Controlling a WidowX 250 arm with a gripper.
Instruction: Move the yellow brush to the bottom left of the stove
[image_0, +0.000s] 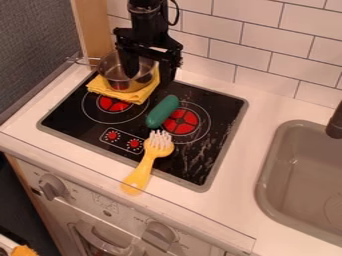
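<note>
My gripper (148, 77) hangs at the back of the stove (73, 107), by the pot (110, 75), my fingers apart. The pot sits on a yellow cloth (135, 96). The yellow brush (145, 167) lies across the stove's front rim, bristles near the green thing (162, 111), handle on the counter (230, 200).

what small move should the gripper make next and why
Probably lift the gripper slightly: it hangs at the pot and could knock it on the way to the yellow brush, which lies ungrasped across the front edge of the stove.
</note>
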